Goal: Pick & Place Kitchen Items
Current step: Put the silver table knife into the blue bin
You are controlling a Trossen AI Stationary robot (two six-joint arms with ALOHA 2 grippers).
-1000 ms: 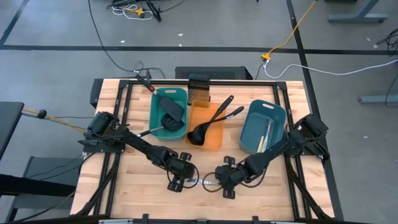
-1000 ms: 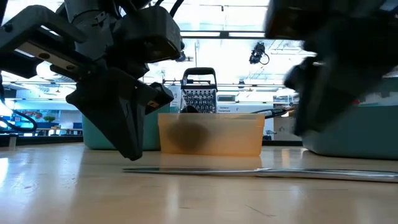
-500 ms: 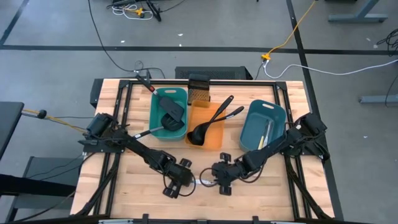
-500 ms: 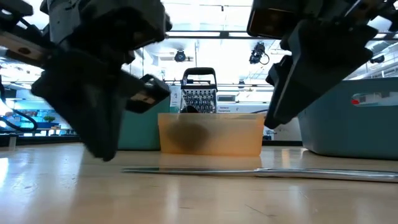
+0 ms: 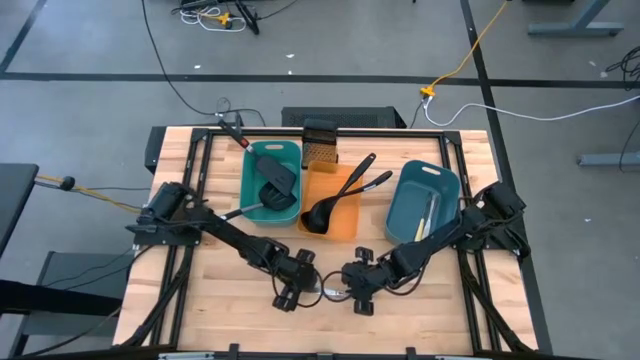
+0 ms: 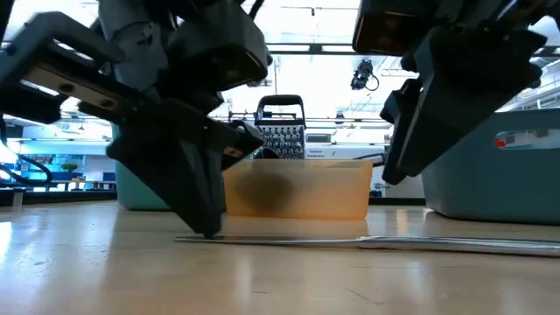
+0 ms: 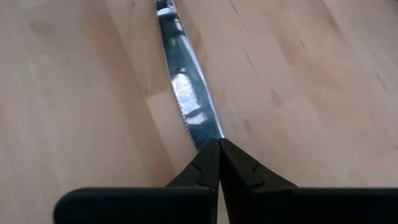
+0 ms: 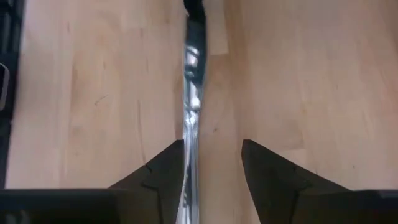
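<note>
High view shows both arms meeting at the near middle of the wooden table (image 5: 220,300), over a silvery knife (image 5: 325,293) lying flat on the boards. The left gripper (image 5: 292,290) is at the knife's left end, its fingers (image 7: 208,168) pressed together with the blade tip right at their ends — shut on nothing, the knife still lying on the wood. The right gripper (image 5: 358,288) sits at the knife's right end, fingers (image 8: 161,171) spread apart, one on each side of the knife; it grips nothing.

Farther back stand three trays side by side. The teal tray (image 5: 270,184) on the left holds a spatula (image 5: 276,172) and a second dark utensil beside it. The orange tray (image 5: 330,208) in the middle holds two black ladles (image 5: 335,200) with handles sticking out over its far right rim. The blue tray (image 5: 420,203) on the right holds pale cutlery (image 5: 426,218). Beyond the orange tray — at the far edge — stands a dark mesh box (image 5: 320,142).
</note>
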